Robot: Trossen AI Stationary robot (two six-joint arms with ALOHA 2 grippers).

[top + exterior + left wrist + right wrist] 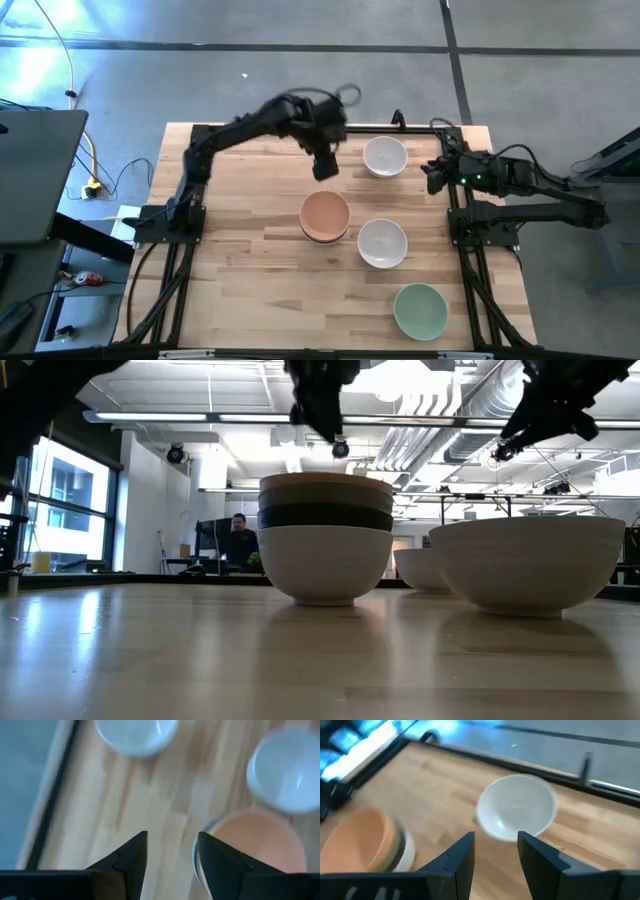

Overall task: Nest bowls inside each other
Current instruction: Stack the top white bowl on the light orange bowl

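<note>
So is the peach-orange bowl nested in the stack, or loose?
Nested: the peach-orange bowl tops the stack, above black and white bowls.

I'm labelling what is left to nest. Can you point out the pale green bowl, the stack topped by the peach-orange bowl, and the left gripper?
pale green bowl (pixel 420 309), high view, inside bottom.
peach-orange bowl (pixel 324 213), high view, inside, atop the stack.
left gripper (pixel 325 169), high view, between its fingertips.

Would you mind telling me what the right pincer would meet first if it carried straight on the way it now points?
Probably the white bowl near the table's far edge: it lies directly ahead of the open right pincer, with nothing between them, though how far off it is remains unclear.
</note>
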